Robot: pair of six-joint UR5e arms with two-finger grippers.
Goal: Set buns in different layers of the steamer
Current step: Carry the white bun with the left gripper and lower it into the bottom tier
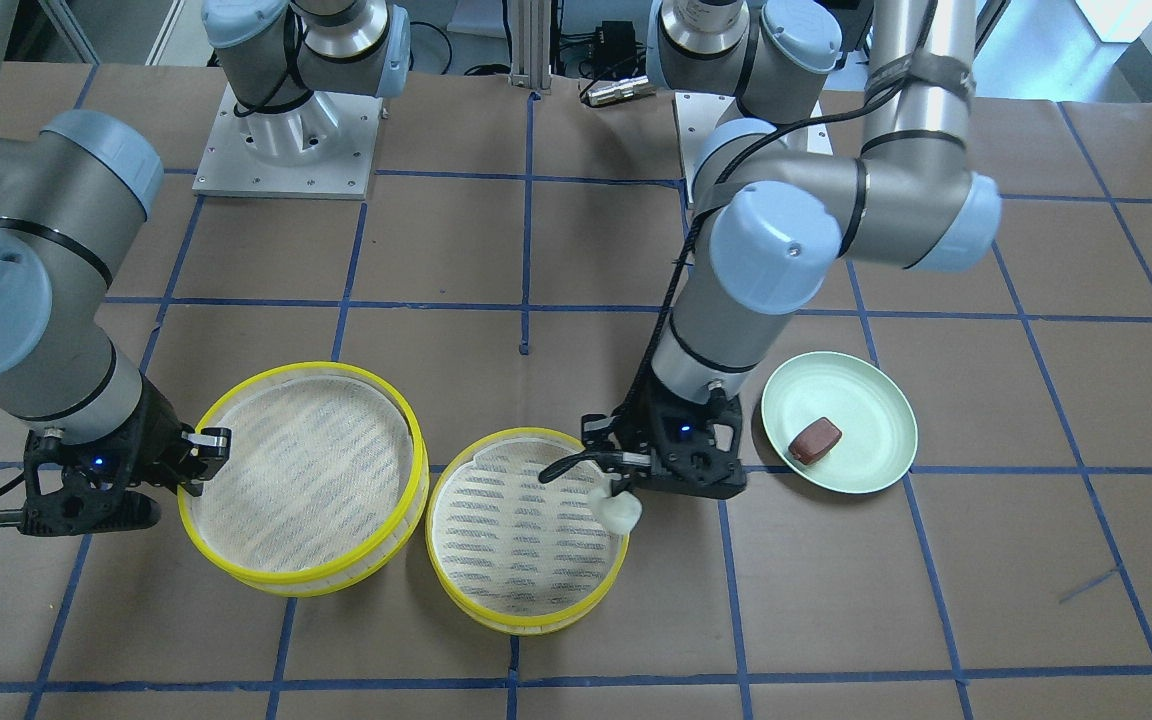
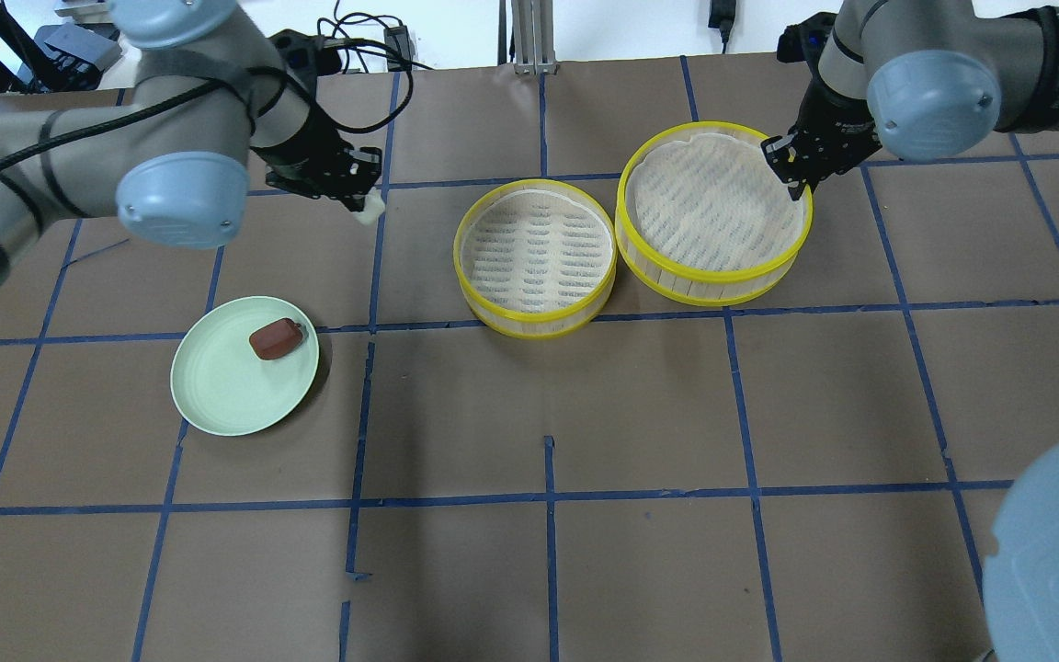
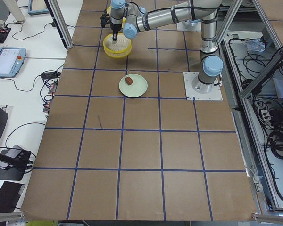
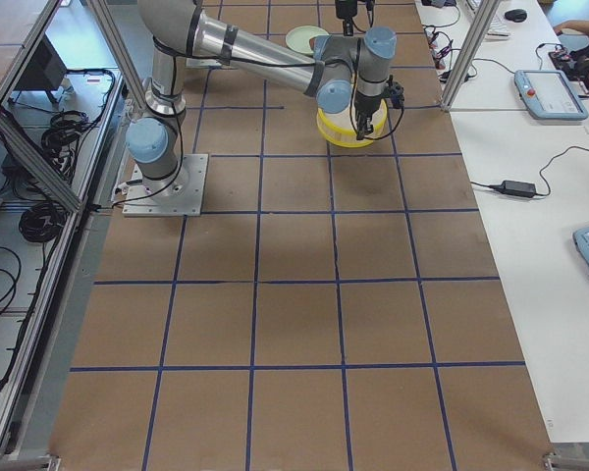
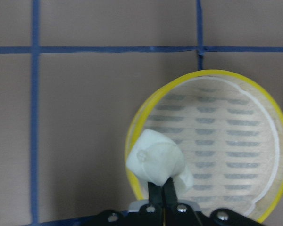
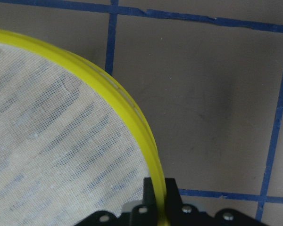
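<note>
Pale green plate (image 2: pixel 208 405) far left on my overhead feed, brown bun (image 2: pixel 277 338) lying on it, toward back-right part. Next along, left gripper (image 2: pixel 362 200) pinched narrow on white bun (image 5: pixel 155 160), bun held off table. My wrist cam puts it over near rim of first steamer layer (image 2: pixel 537 324), which sits mid-table. Just beside that, second steamer layer (image 2: pixel 713 276). Right gripper (image 6: pixel 156 187) clamped on its yellow rim, one finger inside, one outside. I can't tell whether that layer rests on table.
</note>
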